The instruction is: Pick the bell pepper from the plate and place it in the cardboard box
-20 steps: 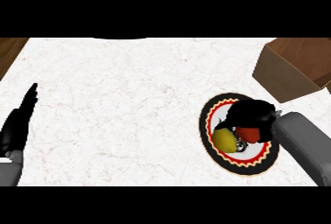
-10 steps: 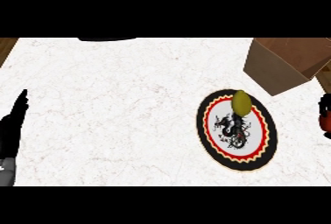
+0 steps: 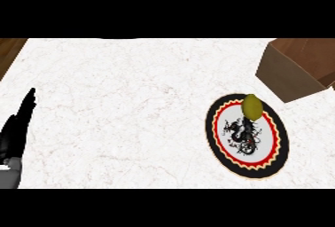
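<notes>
Status: task under way as things lie; the pepper has been picked from the plate.

1. Left robot hand, black, fingers straight and relaxed, resting far to the left of the plate at the view's left edge; holds nothing. Right robot hand: not in view.
2. Round plate, black rim with red and yellow zigzag band and a dark figure at centre, on the white marbled counter.
3. Yellow-green lemon, on the plate's far rim.
4. Brown cardboard box, beyond the plate, near it; contents cannot be told.
</notes>
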